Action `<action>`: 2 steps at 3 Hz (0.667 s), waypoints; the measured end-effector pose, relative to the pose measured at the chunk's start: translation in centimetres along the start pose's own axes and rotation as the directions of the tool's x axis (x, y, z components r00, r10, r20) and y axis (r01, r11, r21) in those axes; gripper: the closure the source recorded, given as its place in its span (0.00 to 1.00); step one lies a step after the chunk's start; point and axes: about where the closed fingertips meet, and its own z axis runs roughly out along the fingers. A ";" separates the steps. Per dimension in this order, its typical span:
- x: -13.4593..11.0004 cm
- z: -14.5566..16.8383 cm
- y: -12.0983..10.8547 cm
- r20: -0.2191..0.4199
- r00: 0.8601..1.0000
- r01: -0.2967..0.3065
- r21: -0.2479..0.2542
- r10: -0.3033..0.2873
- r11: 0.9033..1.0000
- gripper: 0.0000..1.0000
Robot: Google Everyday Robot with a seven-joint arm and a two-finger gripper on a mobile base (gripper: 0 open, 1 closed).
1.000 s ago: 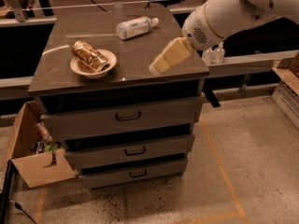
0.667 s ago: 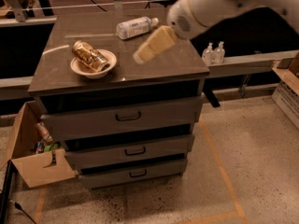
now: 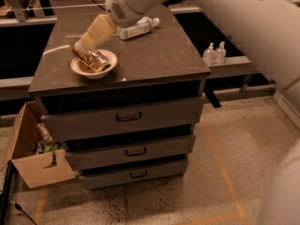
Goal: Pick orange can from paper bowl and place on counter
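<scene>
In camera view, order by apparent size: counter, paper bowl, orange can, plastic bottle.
1. counter
2. paper bowl
3. plastic bottle, orange can: look alike.
pincer: over the bowl, above the can's end.

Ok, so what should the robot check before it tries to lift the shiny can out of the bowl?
1. The orange can lies on its side in the paper bowl: ok.
2. The gripper is down at the can's back left end, at the bowl's edge: not yet.
3. The gripper has a firm hold on the can: cannot tell.
4. The counter has bare top to the right of the bowl for setting the can down: ok.
5. The plastic bottle lies at the back, apart from the bowl: ok.
</scene>
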 end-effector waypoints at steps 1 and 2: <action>-2.5 6.3 1.5 0.006 1.000 -0.014 -0.040 0.015 0.999 0.00; -3.9 10.2 1.2 0.019 0.999 -0.041 -0.045 0.042 0.998 0.00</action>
